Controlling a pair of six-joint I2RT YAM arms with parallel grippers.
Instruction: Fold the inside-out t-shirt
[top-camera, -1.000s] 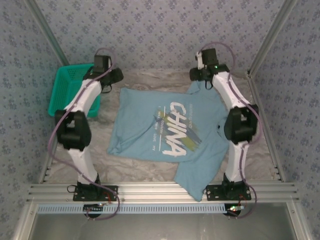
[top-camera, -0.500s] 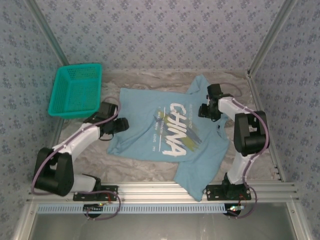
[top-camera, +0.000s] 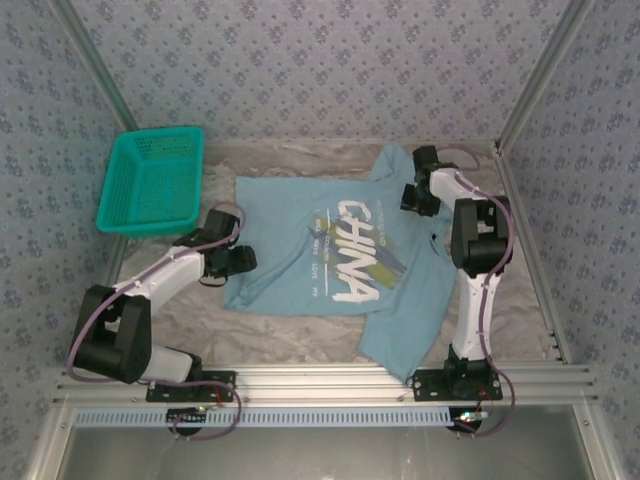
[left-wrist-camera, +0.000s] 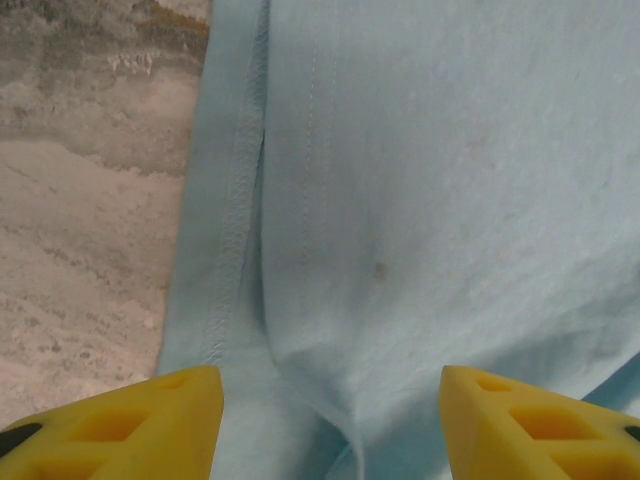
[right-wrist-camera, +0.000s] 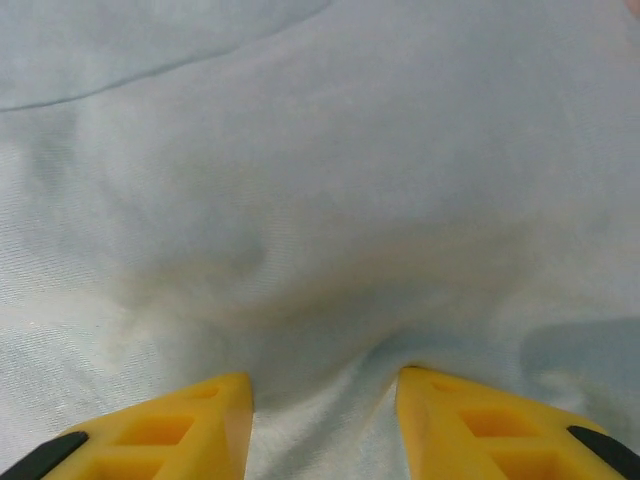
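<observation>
Patterned blue walls (top-camera: 320, 70) box in a marbled grey tabletop (top-camera: 290, 335). Back left sits a teal mesh basket (top-camera: 150, 180). Since half a second ago the left claw (top-camera: 241, 262) has barely shifted. Its yellow fingers (left-wrist-camera: 150, 420) stand wide apart over the stitched hem of the right-side-out t-shirt (top-camera: 330, 255), soft light-blue cotton spread flat mid-table. The right claw (top-camera: 410, 197) has moved farther back, onto the shirt by its far sleeve, partly spread, cloth puckering between its tips.

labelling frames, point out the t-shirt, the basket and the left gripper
t-shirt (top-camera: 280, 250): top external view, plain fabric left of the print
basket (top-camera: 140, 228): top external view, near rim
left gripper (left-wrist-camera: 325, 395): left wrist view, midway between fingertips
</observation>
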